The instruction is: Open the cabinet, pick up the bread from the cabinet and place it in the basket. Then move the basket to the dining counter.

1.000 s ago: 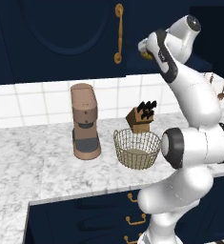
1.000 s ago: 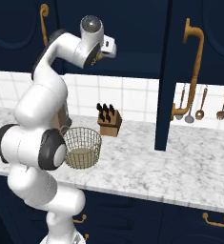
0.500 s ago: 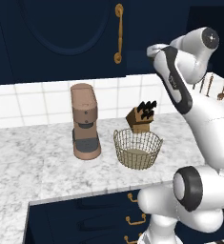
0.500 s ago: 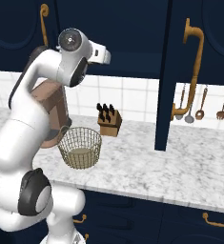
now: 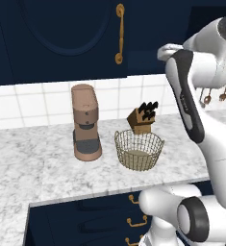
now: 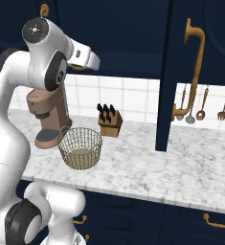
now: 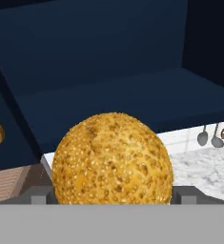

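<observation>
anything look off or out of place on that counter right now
Nothing stands out. The basket sits upright and empty beside the coffee machine and knife block; no spills. The cabinet door hangs open, as the task needs, and the bread sits between the gripper's fingers.

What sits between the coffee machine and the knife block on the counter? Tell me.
The wire basket, empty and nearer the counter's front edge, sits in front of the knife block in the left base view; between the coffee machine and the knife block is bare marble.
</observation>
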